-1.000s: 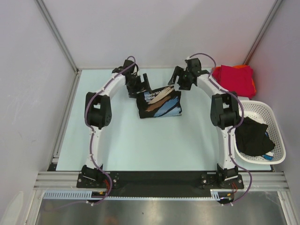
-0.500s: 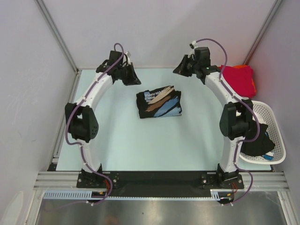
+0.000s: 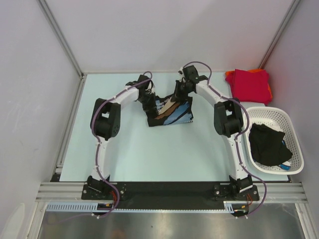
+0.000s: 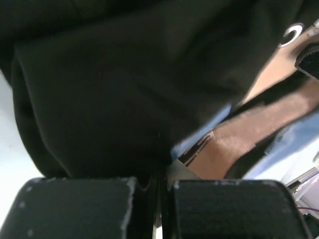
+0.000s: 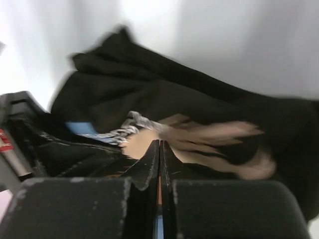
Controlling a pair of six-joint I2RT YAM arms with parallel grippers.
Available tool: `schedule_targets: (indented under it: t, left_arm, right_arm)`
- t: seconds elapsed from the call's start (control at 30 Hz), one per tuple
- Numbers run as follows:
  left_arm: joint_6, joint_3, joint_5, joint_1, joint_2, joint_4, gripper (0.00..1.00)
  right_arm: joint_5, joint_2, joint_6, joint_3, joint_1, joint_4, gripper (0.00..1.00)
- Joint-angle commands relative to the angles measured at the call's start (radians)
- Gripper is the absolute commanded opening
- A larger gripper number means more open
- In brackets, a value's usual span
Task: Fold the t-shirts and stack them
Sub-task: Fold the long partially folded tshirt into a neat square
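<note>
A folded black t-shirt [image 3: 172,113] with a tan and blue print lies at the middle back of the table. My left gripper [image 3: 151,103] is shut, its tips down on the shirt's left part, about midway front to back. The black cloth [image 4: 124,89] fills the left wrist view ahead of that gripper [image 4: 160,174]. My right gripper [image 3: 178,94] is shut over the shirt's back edge. The right wrist view has its tips [image 5: 160,144] pressed together above the print [image 5: 199,132], with nothing between them. A crimson red t-shirt [image 3: 249,83] lies folded on an orange one [image 3: 269,90] at the back right.
A white lattice basket [image 3: 285,117] stands at the right edge with a crumpled black t-shirt [image 3: 268,144] inside. Grey walls close the table at the back and both sides. The arm bases sit on the black rail at the near edge.
Both grippers went from open to shut. The arms drew back toward the rear wall, then came in onto the black shirt. The shirt has stayed in place.
</note>
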Motion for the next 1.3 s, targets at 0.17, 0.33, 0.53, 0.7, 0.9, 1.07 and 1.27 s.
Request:
schedule_targets:
  t: [0.17,0.33,0.53,0.7,0.9,1.07,1.27]
  left_arm:
    - [-0.020,0.234,-0.055,0.035,0.074,-0.047,0.00]
    - [-0.021,0.285,-0.041,0.058,0.113,-0.023,0.00]
    - [-0.007,0.423,-0.095,0.067,0.235,-0.164,0.00]
    - [-0.001,0.474,-0.081,0.070,0.279,-0.199,0.00]
    - [0.019,0.454,-0.069,0.072,0.177,-0.176,0.00]
    - [0.019,0.429,-0.034,0.083,0.008,-0.126,0.00]
    - [-0.006,0.096,0.031,0.136,-0.269,0.009,0.88]
  right_arm:
    - [0.289,-0.023,-0.052,0.061,-0.006,-0.078,0.00]
    - [0.363,-0.028,-0.046,0.041,-0.012,-0.070,0.00]
    - [0.417,0.018,-0.043,0.070,-0.009,-0.119,0.00]
    - [0.460,0.064,-0.046,0.125,-0.009,-0.203,0.00]
    - [0.517,0.006,-0.040,0.099,-0.006,-0.220,0.00]
    - [0.564,-0.202,-0.043,-0.006,-0.006,-0.109,0.00]
    - [0.395,-0.423,-0.014,-0.171,-0.071,0.013,0.02]
